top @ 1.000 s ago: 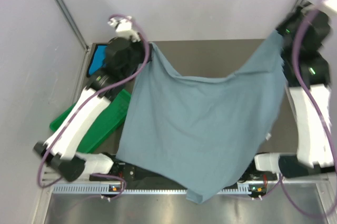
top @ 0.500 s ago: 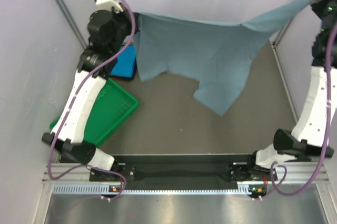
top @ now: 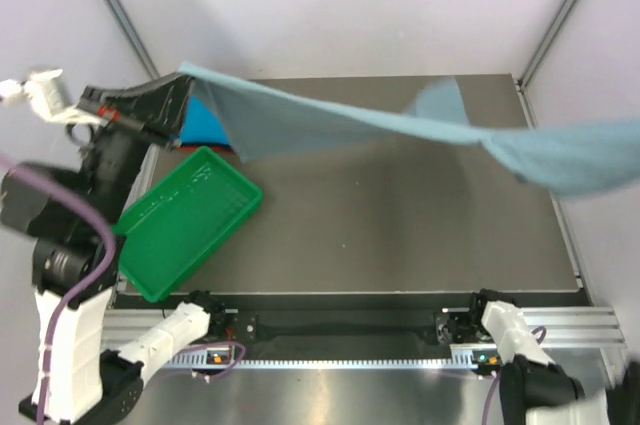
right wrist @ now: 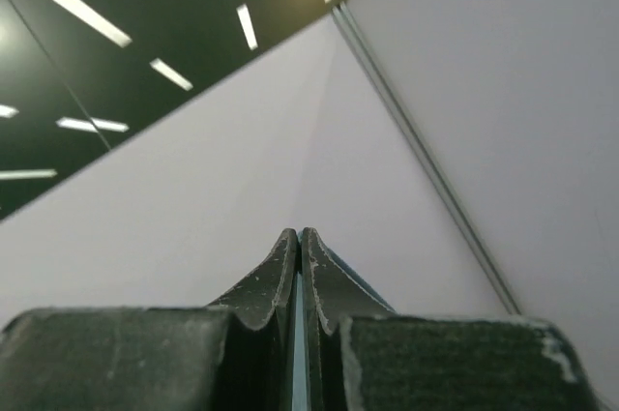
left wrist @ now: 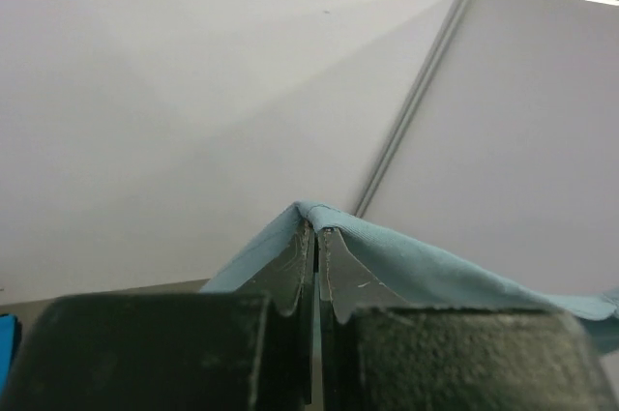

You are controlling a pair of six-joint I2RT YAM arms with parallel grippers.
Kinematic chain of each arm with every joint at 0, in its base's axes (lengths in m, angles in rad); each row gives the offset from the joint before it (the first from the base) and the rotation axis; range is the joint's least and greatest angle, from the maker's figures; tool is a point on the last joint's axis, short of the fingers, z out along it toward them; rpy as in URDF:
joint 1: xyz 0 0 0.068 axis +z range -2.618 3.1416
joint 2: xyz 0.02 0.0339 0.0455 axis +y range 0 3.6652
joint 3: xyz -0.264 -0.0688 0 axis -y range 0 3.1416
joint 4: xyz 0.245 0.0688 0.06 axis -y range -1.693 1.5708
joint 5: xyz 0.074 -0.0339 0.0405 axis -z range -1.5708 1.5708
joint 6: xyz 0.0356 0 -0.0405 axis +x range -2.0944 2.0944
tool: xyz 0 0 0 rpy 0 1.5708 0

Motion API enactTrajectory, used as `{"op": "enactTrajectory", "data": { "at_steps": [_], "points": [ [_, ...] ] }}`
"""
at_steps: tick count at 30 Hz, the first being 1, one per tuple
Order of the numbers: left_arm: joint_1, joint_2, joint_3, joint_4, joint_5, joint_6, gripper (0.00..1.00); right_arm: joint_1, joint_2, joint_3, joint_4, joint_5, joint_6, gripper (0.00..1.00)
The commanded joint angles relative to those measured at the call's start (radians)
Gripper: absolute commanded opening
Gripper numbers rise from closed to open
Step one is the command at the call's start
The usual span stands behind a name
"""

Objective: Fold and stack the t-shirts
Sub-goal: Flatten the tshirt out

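The grey-blue t-shirt hangs stretched in the air above the table, from the far left across to the right edge of the top view. My left gripper is raised high at the far left and is shut on one corner of it; the cloth folds over the shut fingertips of that gripper. My right gripper is out of the top view. It is shut, with a thin strip of the same shirt pinched between its fingers. The turquoise t-shirt lies at the far left of the table, partly hidden under the stretched one.
A green plastic tray lies tilted at the table's left edge, near the left arm. The brown tabletop shows under the shirt. Enclosure walls and metal posts stand close on both sides.
Both arms have swung upward and outward with the grey-blue shirt, which went from hanging low over the table to stretched flat and high. The right gripper has left the top view.
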Motion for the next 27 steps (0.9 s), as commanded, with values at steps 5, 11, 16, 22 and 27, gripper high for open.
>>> {"op": "enactTrajectory", "data": {
  "at_steps": [5, 11, 16, 22, 27],
  "points": [
    [0.004, -0.074, -0.032, 0.016, 0.078, -0.005, 0.00, 0.301, -0.048, 0.012, -0.004, 0.323, -0.049, 0.00],
    [0.005, 0.087, -0.052, 0.043, 0.050, 0.030, 0.00, 0.589, 0.110, -0.070, 0.227, 0.553, -0.366, 0.00],
    [0.005, 0.323, -0.069, 0.054, -0.002, 0.107, 0.00, 0.622, 0.296, -0.363, 0.577, 0.732, -0.693, 0.00],
    [0.073, 0.599, -0.103, 0.189, 0.030, 0.118, 0.00, 0.394, 0.581, -0.477, 0.582, 0.502, -0.409, 0.00],
    [0.140, 0.895, -0.025, 0.241, 0.095, 0.113, 0.00, 0.227, 0.860, -0.473, 0.616, 0.189, -0.253, 0.00]
  ]
}}
